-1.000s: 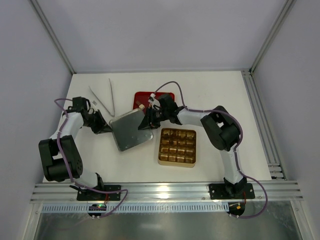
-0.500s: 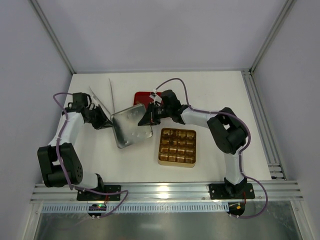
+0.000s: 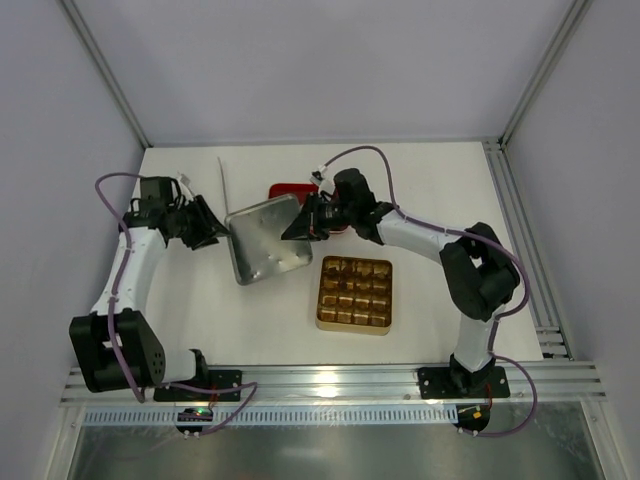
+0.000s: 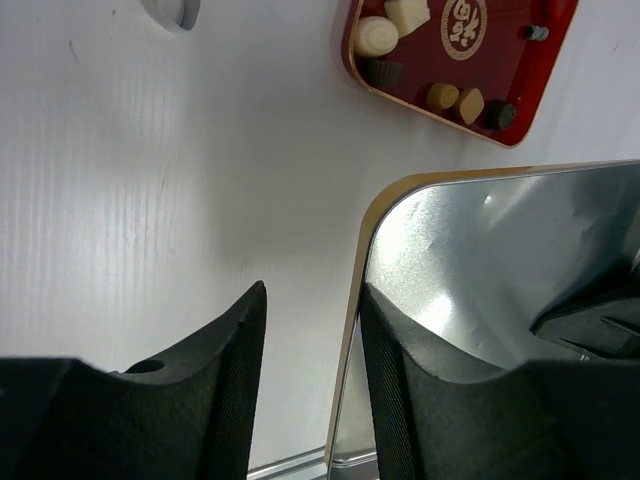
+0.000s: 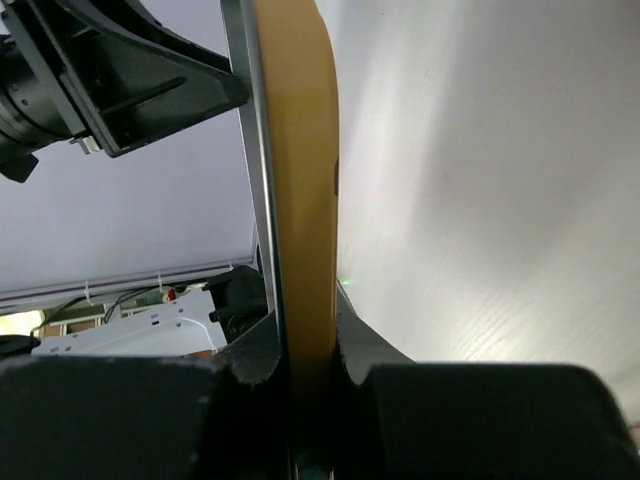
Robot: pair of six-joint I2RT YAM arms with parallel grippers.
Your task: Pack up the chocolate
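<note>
Tin lid (image 3: pixel 262 243): square, rounded corners, brushed silver face, gold rim, centre frame. Right gripper (image 3: pixel 298 227) is clamped on its right rim. Left gripper (image 3: pixel 212 228) stands parted, the rim unpinched between its fingers. Matte white table (image 3: pixel 440 200), pale walls. Only the left wrist view shows the chocolate (image 4: pixel 378 37): cream, tan and dark pieces in a glossy red tray (image 4: pixel 530 75), upper right.

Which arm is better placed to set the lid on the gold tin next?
Right. The right gripper has its jaws shut on the edge of the lid, close to the gold tin. The left gripper has its jaws open and clamps nothing.
</note>
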